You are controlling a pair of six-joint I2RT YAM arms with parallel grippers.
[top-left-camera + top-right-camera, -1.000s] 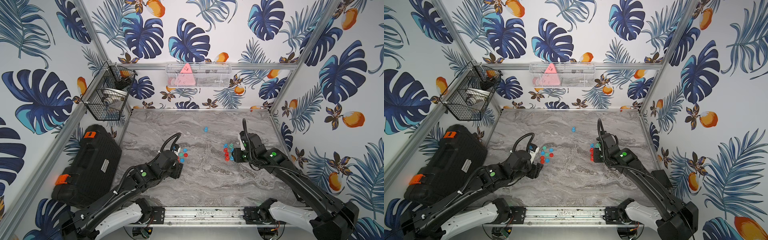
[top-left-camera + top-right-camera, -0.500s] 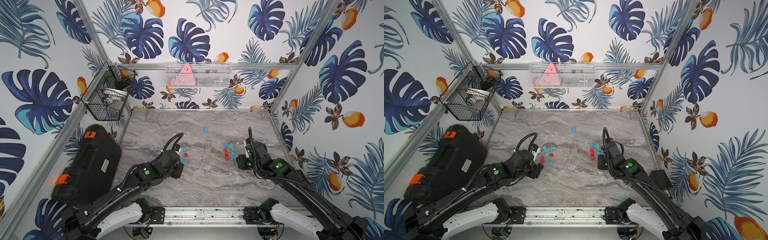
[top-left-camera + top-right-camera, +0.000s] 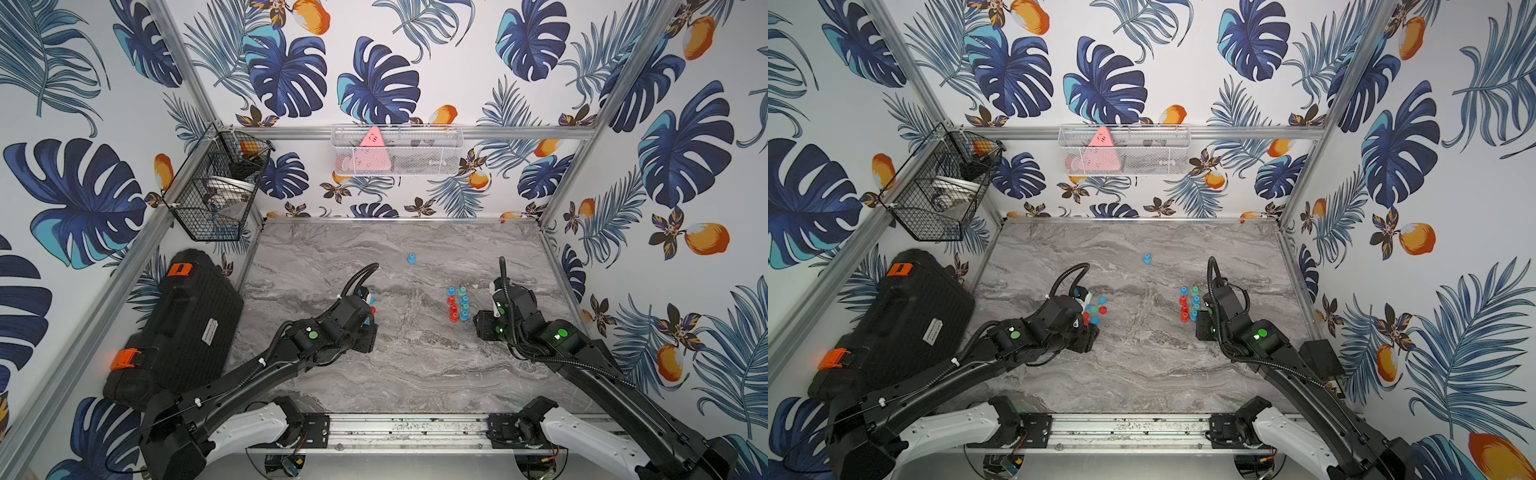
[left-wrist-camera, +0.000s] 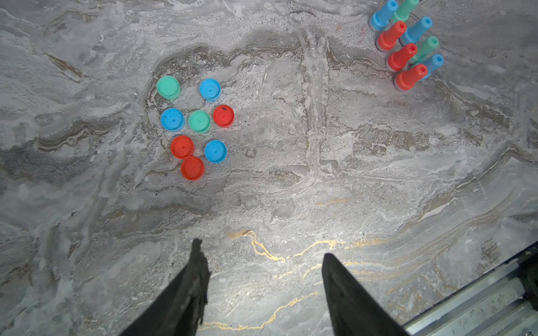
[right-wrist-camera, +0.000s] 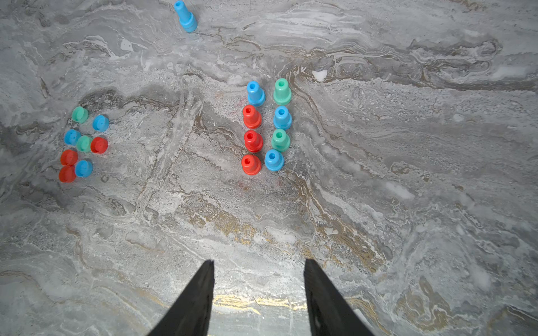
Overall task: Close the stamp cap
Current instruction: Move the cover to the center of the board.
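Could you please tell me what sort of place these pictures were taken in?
Probably a robot test booth rather than a home: a left arm and right arm on a metal rail, an aluminium frame around leaf-print walls, and stamps and caps set out on a marble-look table.

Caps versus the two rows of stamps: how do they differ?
The caps are short, flat-topped discs; the stamps are taller, tapering to narrow holed tips. The caps sit in a loose cluster; the stamps stand in two rows. Both groups: three red, three blue, two green.
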